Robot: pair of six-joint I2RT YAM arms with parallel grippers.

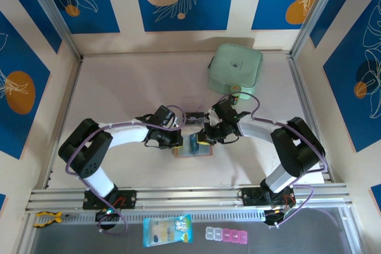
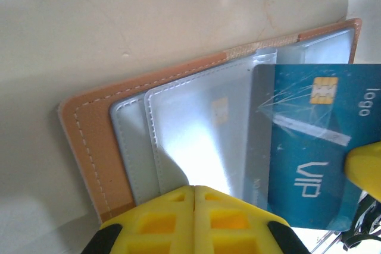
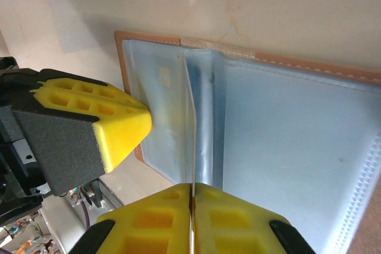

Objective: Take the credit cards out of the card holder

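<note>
Left wrist view: the salmon-tan leather-like bifold card holder [image 2: 89, 129] lies open and flat on the pale tabletop [image 2: 149, 10], grey sleeves up. A blue and white credit card [image 2: 303, 147] sticks partway out of a sleeve on the holder's right half. The right gripper [image 3: 191, 190] has its jaws closed on that card's edge, placed to slide it free. The left gripper [image 2: 194, 193], jaws shut together, bears on the holder's near edge, probably pinning it against the pull; whether it also nips the sleeve is hard to tell.
</note>
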